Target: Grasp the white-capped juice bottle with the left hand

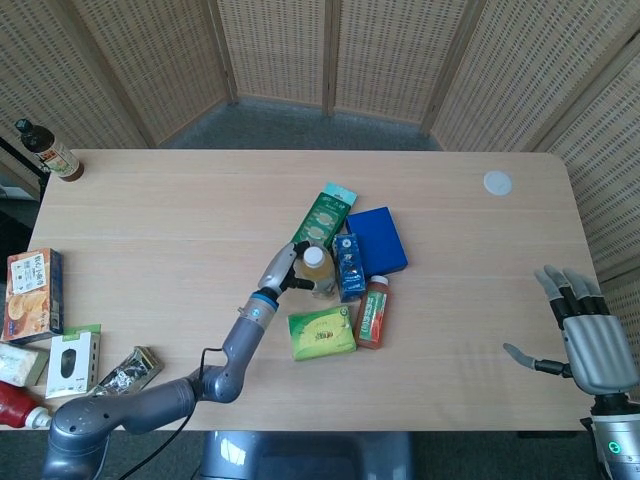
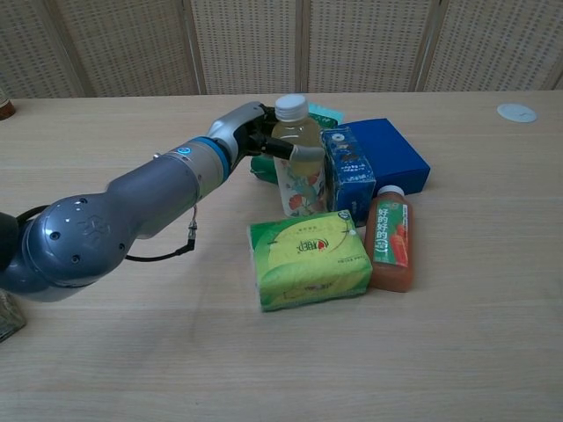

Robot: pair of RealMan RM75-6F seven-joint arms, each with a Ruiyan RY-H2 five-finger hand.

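Note:
The white-capped juice bottle (image 2: pixel 297 180), pale yellow with a fruit label, stands in the clutter at mid-table, leaning slightly toward my left arm; in the head view the bottle (image 1: pixel 318 270) shows beside the small blue carton. My left hand (image 2: pixel 255 132) grips it from the left, the thumb lying across the front just under the cap and the fingers behind. The head view shows the same hold from above. My right hand (image 1: pixel 585 338) hovers at the table's right front edge, fingers spread, holding nothing.
Around the bottle lie a green tissue pack (image 2: pixel 308 259), a red juice bottle (image 2: pixel 390 236) on its side, a small blue carton (image 2: pixel 347 171), a blue box (image 2: pixel 393 154) and a green packet (image 1: pixel 324 216). Snack boxes (image 1: pixel 30 292) crowd the left edge; a white disc (image 1: pixel 497 183) sits far right.

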